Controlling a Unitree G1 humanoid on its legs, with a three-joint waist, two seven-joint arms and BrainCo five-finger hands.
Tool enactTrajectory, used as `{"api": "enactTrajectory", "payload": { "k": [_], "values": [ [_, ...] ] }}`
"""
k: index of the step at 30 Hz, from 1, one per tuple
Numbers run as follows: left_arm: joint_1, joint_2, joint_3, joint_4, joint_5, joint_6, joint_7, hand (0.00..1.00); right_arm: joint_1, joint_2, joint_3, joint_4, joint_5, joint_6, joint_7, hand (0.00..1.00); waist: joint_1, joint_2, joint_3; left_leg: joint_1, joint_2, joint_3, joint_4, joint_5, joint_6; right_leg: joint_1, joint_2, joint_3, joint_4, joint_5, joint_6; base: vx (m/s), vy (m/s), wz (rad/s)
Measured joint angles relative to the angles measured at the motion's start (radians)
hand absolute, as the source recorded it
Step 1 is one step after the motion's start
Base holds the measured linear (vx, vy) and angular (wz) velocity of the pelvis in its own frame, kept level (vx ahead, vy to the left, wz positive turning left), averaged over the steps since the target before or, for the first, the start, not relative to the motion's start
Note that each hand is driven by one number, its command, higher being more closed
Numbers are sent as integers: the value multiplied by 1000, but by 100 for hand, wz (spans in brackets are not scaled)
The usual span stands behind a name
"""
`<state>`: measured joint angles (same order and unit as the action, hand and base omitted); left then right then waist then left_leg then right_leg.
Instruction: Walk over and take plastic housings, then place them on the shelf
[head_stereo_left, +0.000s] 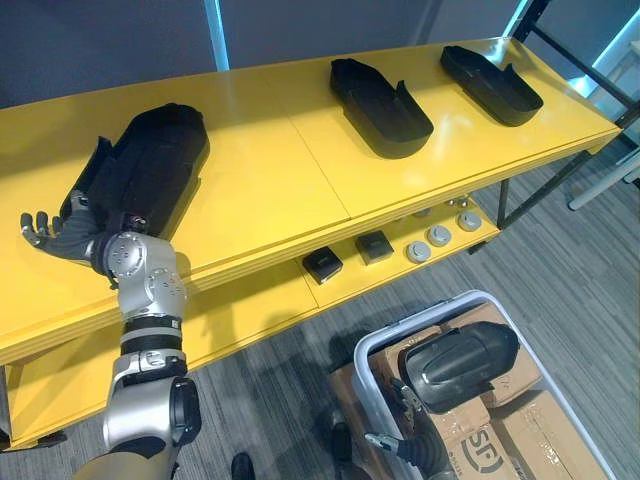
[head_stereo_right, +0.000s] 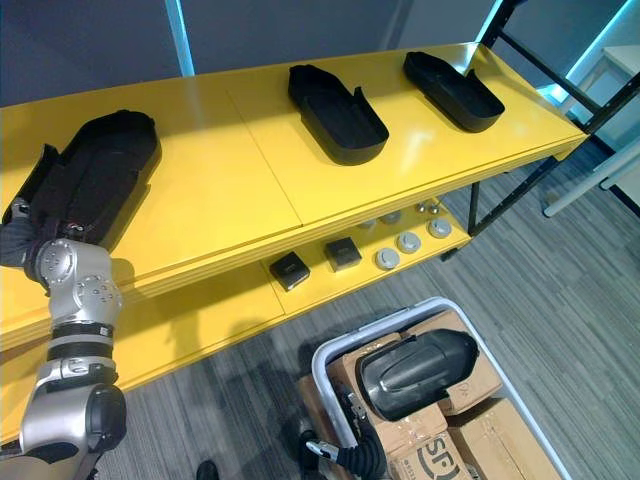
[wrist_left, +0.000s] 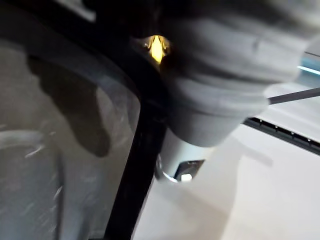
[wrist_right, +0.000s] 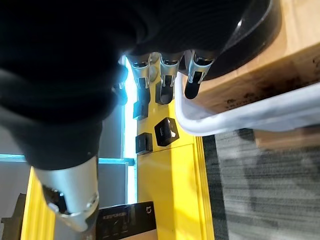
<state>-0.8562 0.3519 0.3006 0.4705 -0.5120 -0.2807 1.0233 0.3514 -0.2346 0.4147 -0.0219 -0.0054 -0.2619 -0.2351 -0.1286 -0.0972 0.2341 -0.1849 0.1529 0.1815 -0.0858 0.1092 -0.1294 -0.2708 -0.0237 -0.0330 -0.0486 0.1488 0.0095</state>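
Left eye view: four black housings

The silver-grey left arm has black joint bands, and the left hand a dark ribbed cover.

We lose the near end of the left housing behind the left hand and its wrist; whether the palm touches it we cannot tell; the housing in the bin covers much of the cardboard boxes, and we cannot judge whether the right hand's fingertips meet it; the white bin runs off the lower edge; the round parts on the lower shelf are too small to identify; the top shelf hides that shelf's back.
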Motion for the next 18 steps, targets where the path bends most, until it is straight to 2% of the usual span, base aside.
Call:
{"api": "enactTrajectory", "payload": {
  "k": [4, 7, 9, 10, 11, 12, 14, 18],
  "values": [
    [128, -73, -95, -163, 102, 29, -28, 0, -18, 16, -11, 15, 0, 0, 0, 0, 5, 3, 4, 17, 0, -15, 0, -2, -1, 28, -1, -10, -6, -6, 4, -19, 19, 11],
    [266, -120, -195, -332, 162, 40, -102, 0, -26, 34, -47, 16, 0, 0, 0, 0, 21, 14, 7, 18, -1, -18, 0, -9, -3, 31, -2, -12, -6, -12, 12, -5, 30, 4],
    [388, -158, -262, -398, 163, 52, -189, 0, -29, 39, -65, 19, -1, 0, 0, 0, 33, 33, 4, 34, -3, -23, 0, -8, -3, 52, -5, -17, -6, -15, 13, 19, 31, 7],
    [430, -167, -277, -422, 162, 57, -209, 0, -28, 40, -69, 19, -1, 0, 1, 0, 33, 39, 1, 41, -5, -25, -1, -8, -2, 60, -7, -22, -6, -17, 15, 34, 38, 17],
    [517, -190, -301, -470, 160, 61, -265, 0, -23, 44, -87, 19, -2, 1, 2, 0, 33, 60, -12, 44, -7, -34, -1, -8, -2, 67, -10, -34, -4, -26, 17, 41, 43, 19],
    [556, -199, -312, -490, 160, 62, -290, 0, -22, 45, -97, 20, -2, 1, 3, 0, 34, 72, -20, 46, -9, -40, -1, -8, -2, 67, -12, -38, -2, -30, 17, 66, 58, 21],
    [662, -208, -326, -520, 133, 75, -363, 0, -34, 45, -123, 37, -2, 4, 12, 0, 51, 108, -42, 56, -10, -43, -1, -8, -2, 76, -15, -45, 7, -39, 17, 43, 46, 12],
    [744, -210, -319, -534, 120, 98, -426, 0, -37, 43, -141, 46, -3, 10, 32, 0, 62, 141, -75, 75, -9, -54, -4, -8, -2, 103, -16, -62, 8, -48, 19, -25, 30, 14]
  ]
}}
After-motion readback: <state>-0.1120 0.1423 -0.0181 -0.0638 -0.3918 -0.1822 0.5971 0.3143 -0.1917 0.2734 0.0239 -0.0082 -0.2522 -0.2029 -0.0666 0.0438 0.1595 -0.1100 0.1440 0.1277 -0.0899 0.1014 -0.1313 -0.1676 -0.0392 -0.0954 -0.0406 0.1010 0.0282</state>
